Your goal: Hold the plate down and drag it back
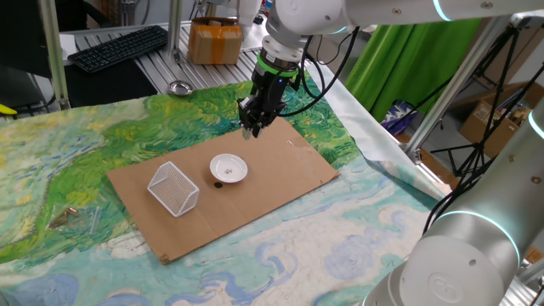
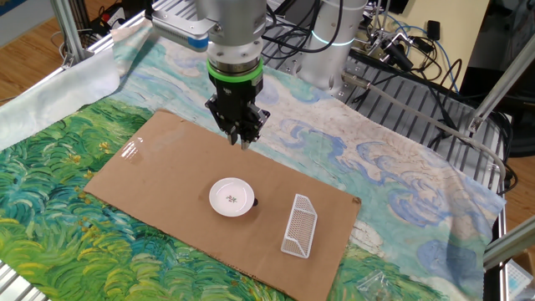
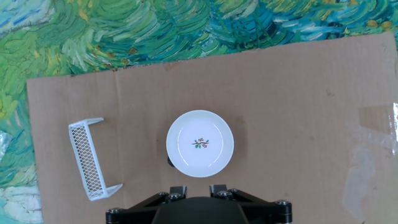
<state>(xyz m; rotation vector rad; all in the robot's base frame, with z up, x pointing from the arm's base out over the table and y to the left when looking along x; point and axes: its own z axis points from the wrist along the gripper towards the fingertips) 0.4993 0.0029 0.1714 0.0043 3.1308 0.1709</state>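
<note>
The plate [image 1: 229, 168] is a small round white dish with a small flower mark at its centre. It lies flat on a brown cardboard sheet [image 1: 289, 174]. It also shows in the other fixed view [image 2: 231, 197] and in the middle of the hand view [image 3: 199, 144]. My gripper [image 1: 253, 130] hangs in the air above the cardboard, behind the plate and well clear of it. Its fingers are slightly open and hold nothing [image 2: 244, 142]. In the hand view the fingertips show at the bottom edge.
A white wire-mesh basket [image 1: 174, 189] lies on its side on the cardboard next to the plate [image 3: 88, 159]. A small dark object [image 3: 169, 162] peeks out at the plate's rim. A small metal bowl [image 1: 179, 87], a keyboard [image 1: 119, 47] and a box [image 1: 214, 42] are at the back.
</note>
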